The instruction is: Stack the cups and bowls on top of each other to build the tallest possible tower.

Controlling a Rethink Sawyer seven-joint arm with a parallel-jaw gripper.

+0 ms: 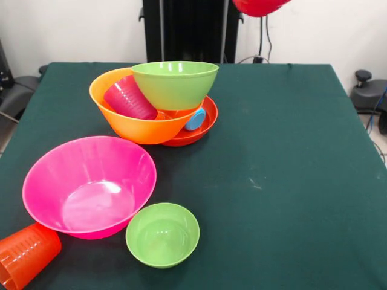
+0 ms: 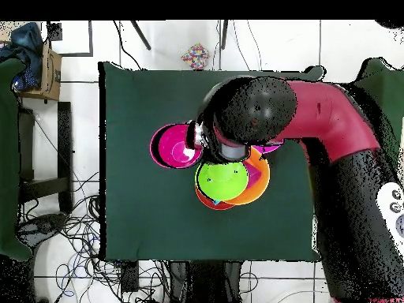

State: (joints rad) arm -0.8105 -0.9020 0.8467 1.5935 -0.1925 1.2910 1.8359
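The tower [image 1: 158, 103] stands near the middle of the table. Its base is a shallow red-orange bowl [image 1: 205, 124], with the large orange bowl [image 1: 136, 127] in it. A medium lime green bowl [image 1: 175, 83] sits tilted on top. A pink cup [image 1: 128, 98] lies in the orange bowl, and a blue cup [image 1: 195, 119] is wedged beside it. The large pink bowl [image 1: 89, 184], the small lime green bowl [image 1: 162, 234] and the orange cup [image 1: 25, 254], which lies on its side, rest apart on the table. The gripper [image 2: 197, 136] shows only from above, holding the crimson bowl by its edge. The purple cup is hidden.
The dark green table [image 1: 284, 157] has its right half bare. The held crimson bowl shows at the top edge of the front view. In the overhead view the arm [image 2: 308, 118] covers most of the separate dishes.
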